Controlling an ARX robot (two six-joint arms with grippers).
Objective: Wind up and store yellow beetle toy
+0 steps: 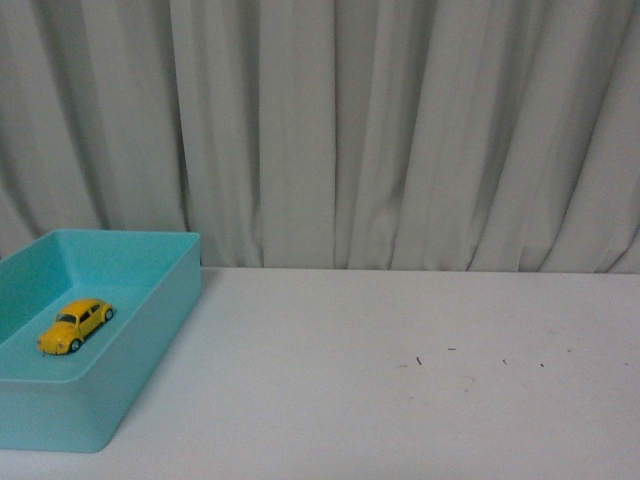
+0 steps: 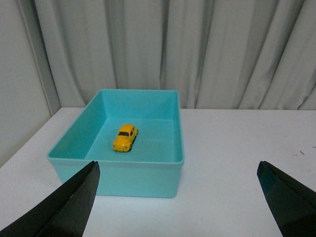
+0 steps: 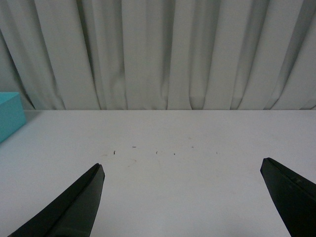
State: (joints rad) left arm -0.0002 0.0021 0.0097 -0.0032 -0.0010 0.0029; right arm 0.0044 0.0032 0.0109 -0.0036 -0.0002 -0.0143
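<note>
Yellow beetle toy (image 2: 125,138) lies inside the teal bin (image 2: 118,175) at the surface's left edge, straight ahead of the left gripper (image 2: 177,197), fingers wide; right gripper (image 3: 182,197) also wide, farther.

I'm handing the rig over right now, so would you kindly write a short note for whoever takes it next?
Left gripper: open, empty, facing the teal bin.
Right gripper: open, empty, over bare white table.
The yellow beetle toy sits upright on its wheels inside the bin, untouched by either gripper.
Done: the toy lies in the bin. Whether it has been wound cannot be told from the pictures.
Left: confirm winding; otherwise nothing visible remains.
</note>
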